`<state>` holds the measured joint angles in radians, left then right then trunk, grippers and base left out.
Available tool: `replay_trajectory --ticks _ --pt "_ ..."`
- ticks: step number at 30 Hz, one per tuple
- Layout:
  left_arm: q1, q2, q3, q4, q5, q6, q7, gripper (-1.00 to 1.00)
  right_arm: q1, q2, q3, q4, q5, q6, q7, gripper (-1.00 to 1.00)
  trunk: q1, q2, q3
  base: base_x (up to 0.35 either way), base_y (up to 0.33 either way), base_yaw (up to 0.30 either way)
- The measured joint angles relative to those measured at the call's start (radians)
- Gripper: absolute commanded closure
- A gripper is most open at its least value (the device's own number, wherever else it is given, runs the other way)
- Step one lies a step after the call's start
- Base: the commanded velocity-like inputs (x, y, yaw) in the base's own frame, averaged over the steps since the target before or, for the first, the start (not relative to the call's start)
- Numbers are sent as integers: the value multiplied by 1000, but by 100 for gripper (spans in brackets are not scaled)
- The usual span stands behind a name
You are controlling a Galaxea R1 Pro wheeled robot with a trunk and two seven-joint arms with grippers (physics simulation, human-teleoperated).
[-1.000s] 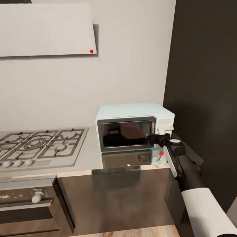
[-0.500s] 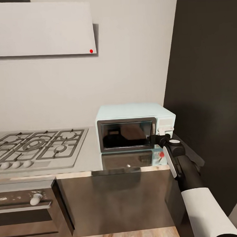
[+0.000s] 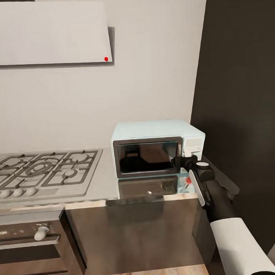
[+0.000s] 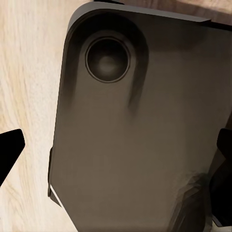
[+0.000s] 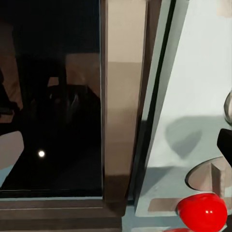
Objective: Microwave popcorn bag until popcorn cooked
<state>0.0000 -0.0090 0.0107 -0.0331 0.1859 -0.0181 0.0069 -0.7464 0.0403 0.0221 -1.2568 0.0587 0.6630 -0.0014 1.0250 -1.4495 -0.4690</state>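
Right pincer (image 3: 179,163) at microwave (image 3: 156,146) door, jaws obscured

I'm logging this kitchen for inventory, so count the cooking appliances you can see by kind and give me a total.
Microwave: 1
Gas hob: 1
Built-in oven: 1
Extractor hood: 1
Total: 4

We record: right gripper (image 3: 179,163) at centre right of the head view, fingertips too small to read; gas hob (image 3: 43,173) and oven (image 3: 32,248) cut off at the left edge.
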Motion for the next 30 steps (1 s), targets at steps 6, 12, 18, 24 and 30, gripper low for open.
replay_trajectory --ticks 6,12,18,24,30 --pt "0 0 0 0 0 0 0 -100 0 1 0 0 -1 -3 -3 -100 0 0 0 0 0 0" --pt "0 0 0 0 0 0 0 -100 0 3 0 0 -2 -6 -6 100 0 0 0 0 0 0" --pt "0 0 0 0 0 0 0 -100 0 2 -2 0 25 -6 -12 100 0 0 0 0 0 0" --pt "0 0 1 0 0 0 0 -100 0 2 -2 1 25 -6 -13 100 0 0 0 -1 0 0" --pt "0 -2 3 0 0 0 0 -100 -1 0 -26 0 37 -5 -16 100 0 0 0 -173 128 0"
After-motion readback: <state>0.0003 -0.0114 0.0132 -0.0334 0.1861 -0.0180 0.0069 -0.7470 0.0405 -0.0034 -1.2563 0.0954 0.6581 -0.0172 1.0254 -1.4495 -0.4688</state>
